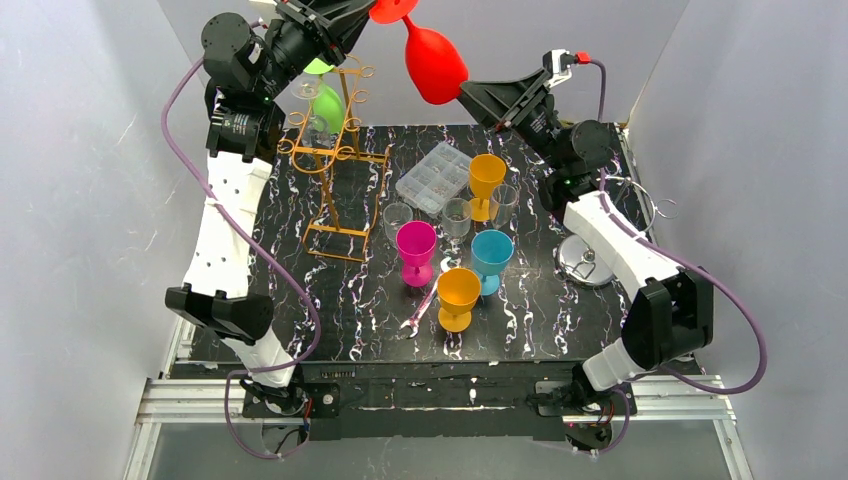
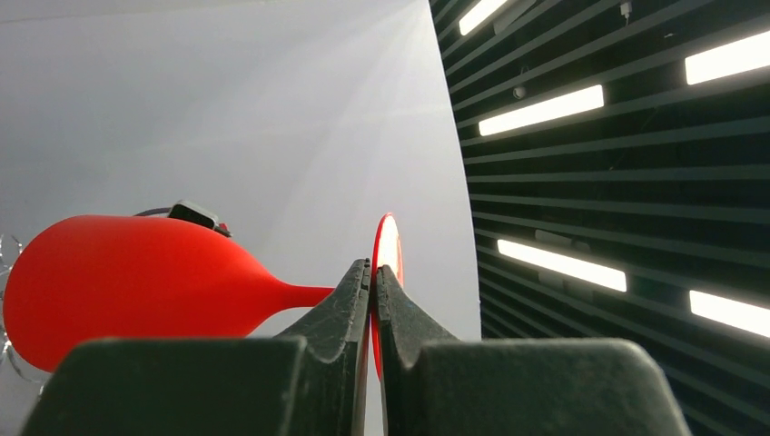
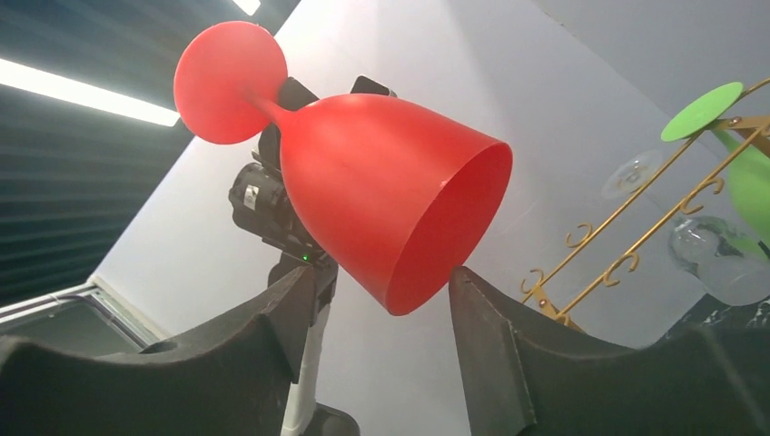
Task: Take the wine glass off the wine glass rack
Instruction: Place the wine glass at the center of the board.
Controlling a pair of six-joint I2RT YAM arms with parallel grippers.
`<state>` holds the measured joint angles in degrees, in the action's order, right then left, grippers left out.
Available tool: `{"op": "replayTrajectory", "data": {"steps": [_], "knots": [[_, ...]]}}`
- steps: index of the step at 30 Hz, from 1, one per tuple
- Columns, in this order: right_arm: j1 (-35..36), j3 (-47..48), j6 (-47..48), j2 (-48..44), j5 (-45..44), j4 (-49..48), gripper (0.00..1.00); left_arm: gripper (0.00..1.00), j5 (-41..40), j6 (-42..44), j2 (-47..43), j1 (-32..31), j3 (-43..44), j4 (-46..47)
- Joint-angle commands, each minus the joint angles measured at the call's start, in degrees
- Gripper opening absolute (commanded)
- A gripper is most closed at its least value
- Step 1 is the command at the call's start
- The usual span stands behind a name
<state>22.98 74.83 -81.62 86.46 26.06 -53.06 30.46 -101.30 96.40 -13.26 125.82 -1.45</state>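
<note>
A red wine glass [image 1: 434, 62] hangs in the air high over the back of the table, off the gold wire rack [image 1: 335, 165]. My left gripper [image 1: 365, 12] is shut on its round foot [image 2: 388, 254]; the bowl [image 2: 127, 277] lies to the left in the left wrist view. My right gripper [image 1: 478, 96] is open, its fingertips either side of the bowl's rim [image 3: 445, 227]. A green glass [image 1: 325, 100] and a clear glass [image 3: 717, 254] still hang on the rack.
On the black marbled table [image 1: 560, 310] stand a magenta glass [image 1: 416, 248], two orange glasses [image 1: 458, 295], a teal glass [image 1: 491, 255], clear glasses [image 1: 456, 218] and a clear compartment box [image 1: 434, 177]. A round metal stand [image 1: 590, 258] sits at the right.
</note>
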Motion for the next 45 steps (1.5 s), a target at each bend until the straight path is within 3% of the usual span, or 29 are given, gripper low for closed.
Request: {"op": "replayTrajectory", "data": {"steps": [1, 14, 22, 23, 25, 27, 31, 35, 41, 45], "knots": [[0.0, 2.9, -3.0, 0.6, -0.6, -8.0, 0.62, 0.00, 1.9, -3.7, -0.1, -0.3, 0.5, 5.3], [0.2, 4.1, -7.7, 2.6, -2.9, -17.4, 0.45, 0.00, 3.1, -9.7, -1.2, -0.4, -5.7, 11.2], [0.2, 2.9, -7.4, 1.5, -3.4, -17.8, 0.09, 0.00, 3.6, -10.5, -2.3, -0.4, -9.7, 15.0], [0.2, 2.8, -7.1, 1.3, -3.3, -17.3, 0.04, 0.02, 3.5, -9.5, -3.1, -0.4, -10.5, 14.9], [0.2, 2.6, -6.0, 0.3, -3.1, -15.8, 0.01, 0.25, 3.1, -6.7, -5.7, -0.5, -13.9, 14.7], [0.2, 1.9, -4.3, -1.5, -3.2, -13.6, 0.01, 0.40, 2.8, -3.1, -9.2, -0.5, -18.4, 13.0], [0.3, 0.8, 1.8, -6.4, -3.4, -3.6, 0.01, 0.65, 3.4, 4.3, -13.5, -0.3, -22.4, 8.3], [0.3, 2.5, 9.6, -10.8, -2.5, 11.4, 0.01, 0.83, 1.9, 16.3, -17.2, -0.3, -21.9, -4.5], [0.4, 14.5, 24.4, -10.8, 2.2, 43.8, 0.01, 0.90, -5.5, 37.8, -22.4, -0.2, -17.9, -24.3], [2.0, 22.7, 31.9, -7.6, 5.5, 59.8, 0.01, 0.92, -10.7, 49.7, -24.4, -0.3, -14.0, -34.8]]}}
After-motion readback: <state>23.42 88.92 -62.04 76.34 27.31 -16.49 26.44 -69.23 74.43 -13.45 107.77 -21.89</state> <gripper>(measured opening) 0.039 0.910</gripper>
